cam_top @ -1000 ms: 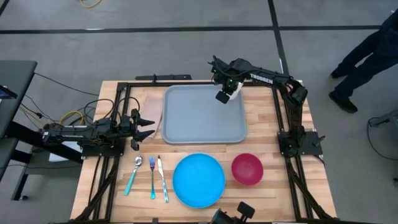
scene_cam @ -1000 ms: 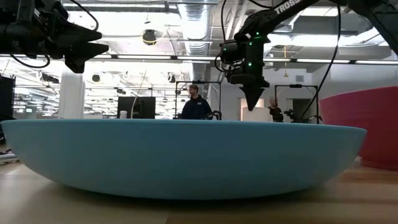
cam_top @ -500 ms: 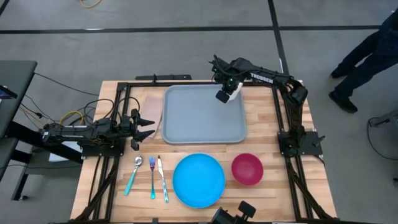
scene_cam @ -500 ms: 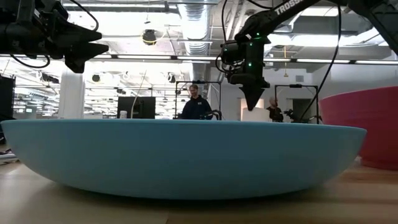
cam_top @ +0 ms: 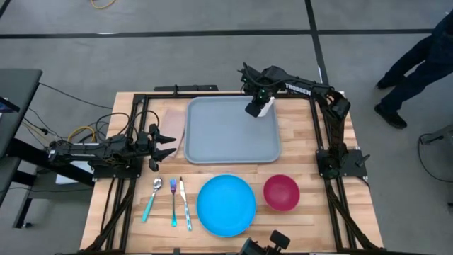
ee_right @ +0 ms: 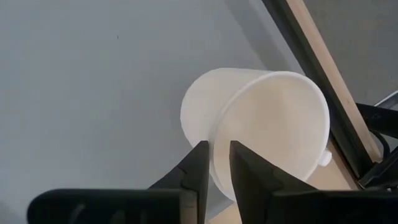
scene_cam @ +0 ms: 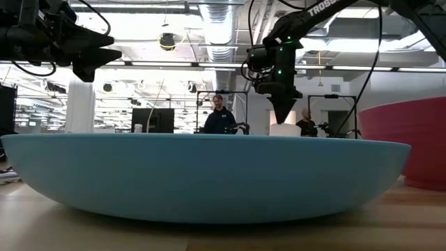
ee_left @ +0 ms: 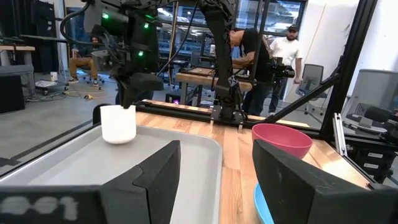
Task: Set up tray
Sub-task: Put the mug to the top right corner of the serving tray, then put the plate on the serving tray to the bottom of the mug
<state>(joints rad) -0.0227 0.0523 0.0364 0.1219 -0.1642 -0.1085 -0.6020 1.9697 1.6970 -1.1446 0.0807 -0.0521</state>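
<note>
The tray (cam_top: 232, 131) lies flat on the wooden surface (cam_top: 301, 152), at about twelve o'clock from the round blue plate (cam_top: 226, 205), well clear of it. Near the tray's one o'clock corner stands a white cup (ee_left: 118, 124), upright on the grey-blue floor of the tray just inside the rim. The right end effector (cam_top: 256, 105) is directly over that cup; in the right wrist view its two fingers (ee_right: 200, 168) are slightly apart at the cup's rim, one to each side of the wall, so it is not gripping the cup. The left wrist view shows the cup's base resting on the tray beneath the dark end effector. The left end effector (cam_top: 164, 140) hangs at about nine o'clock from the tray, off its edge and above a pale mat (cam_top: 175, 122) that lies just beside the tray; its fingers stand spread apart and hold nothing. At four o'clock from the tray, beside the blue plate, sits a red bowl (cam_top: 281, 192). At seven o'clock from the tray, a spoon (cam_top: 151, 198), a fork (cam_top: 173, 201) and a knife (cam_top: 185, 203) lie side by side. A person (scene_cam: 219, 117) stands in the room beyond the surface.
</note>
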